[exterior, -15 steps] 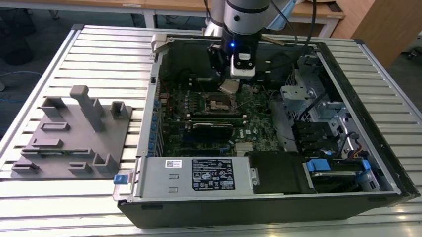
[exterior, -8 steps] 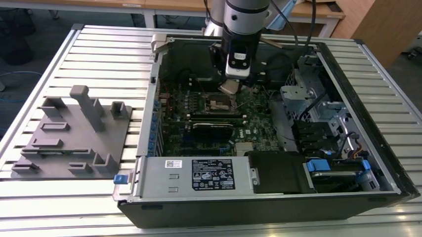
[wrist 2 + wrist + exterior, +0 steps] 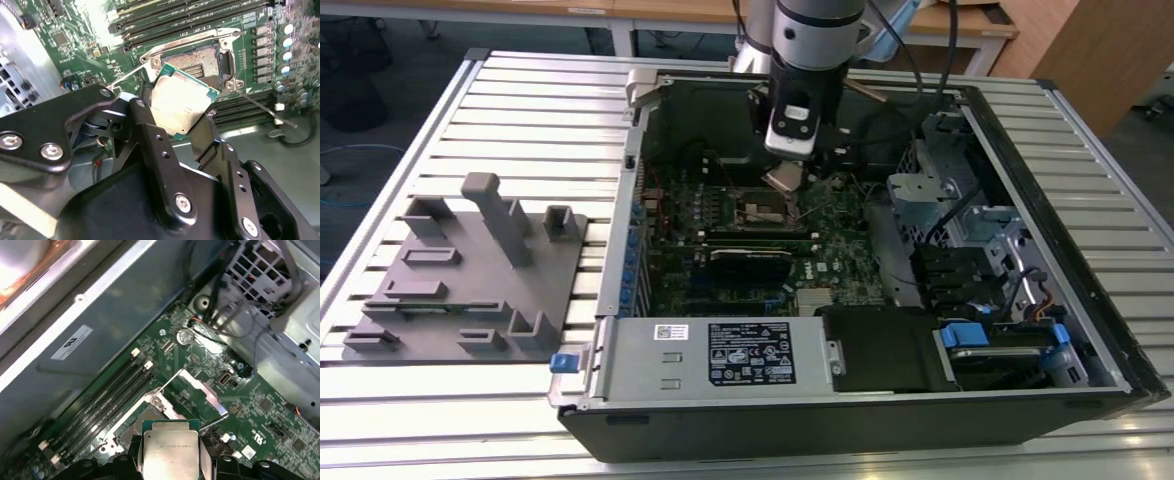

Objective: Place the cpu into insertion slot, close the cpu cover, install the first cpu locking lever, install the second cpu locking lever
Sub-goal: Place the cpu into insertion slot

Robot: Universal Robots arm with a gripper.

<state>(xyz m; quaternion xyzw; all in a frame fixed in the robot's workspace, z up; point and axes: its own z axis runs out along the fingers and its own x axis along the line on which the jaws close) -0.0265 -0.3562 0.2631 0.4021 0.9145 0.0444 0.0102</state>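
Black-fingered, the gripper (image 3: pixel 181 107) is clamped on the cpu (image 3: pixel 186 100) by two opposite edges. The cpu is a flat square chip with a dull silver-grey lid and thin green border, held tilted just above the insertion slot (image 3: pixel 202 62) and not seated. That socket lies open, dark inside its silvery rim, with the cpu cover (image 3: pixel 195 390) swung up beside it in the first wrist view. Around it spreads the green motherboard (image 3: pixel 678 195) inside an open black computer case (image 3: pixel 854 420), which lies on a slatted aluminium table (image 3: pixel 520 100) beside a grey fixture block (image 3: pixel 467 280); wooden desks (image 3: pixel 947 15) stand behind.
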